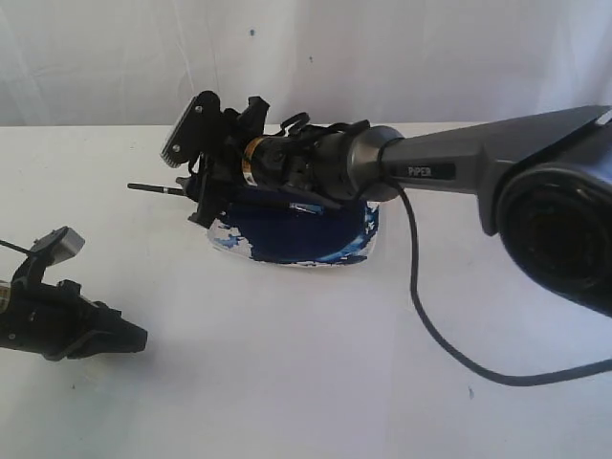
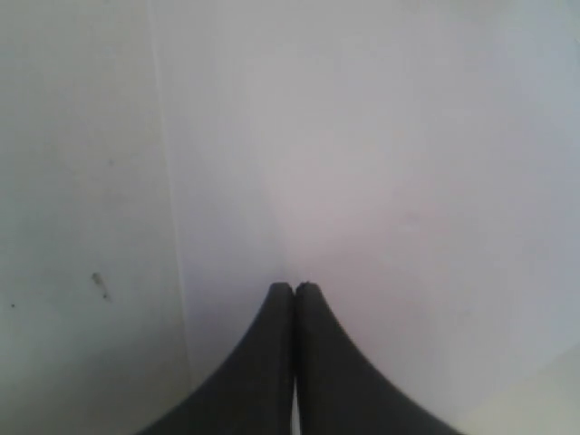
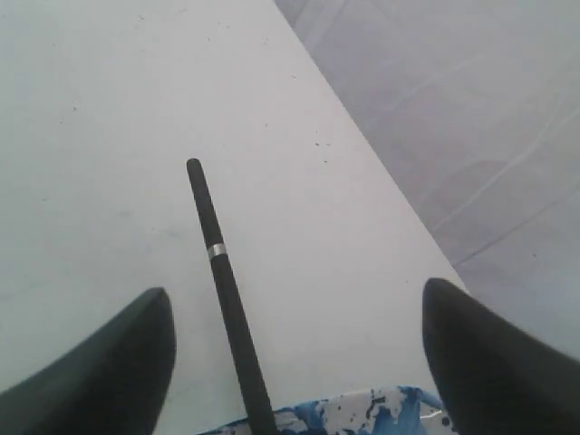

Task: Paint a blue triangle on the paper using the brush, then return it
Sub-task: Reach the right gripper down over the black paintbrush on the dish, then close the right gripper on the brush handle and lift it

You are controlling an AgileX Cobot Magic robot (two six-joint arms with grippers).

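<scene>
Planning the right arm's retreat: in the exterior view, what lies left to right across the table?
From the left: left gripper, fingers shut → brush, handle poking out → paint dish → black cable.

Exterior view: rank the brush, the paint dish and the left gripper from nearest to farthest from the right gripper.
1. The brush, lying below the right gripper's open jaws, handle poking left.
2. The paint dish, just beneath and to its right; a close second.
3. The left gripper, shut, far off at the view's lower left.
</scene>
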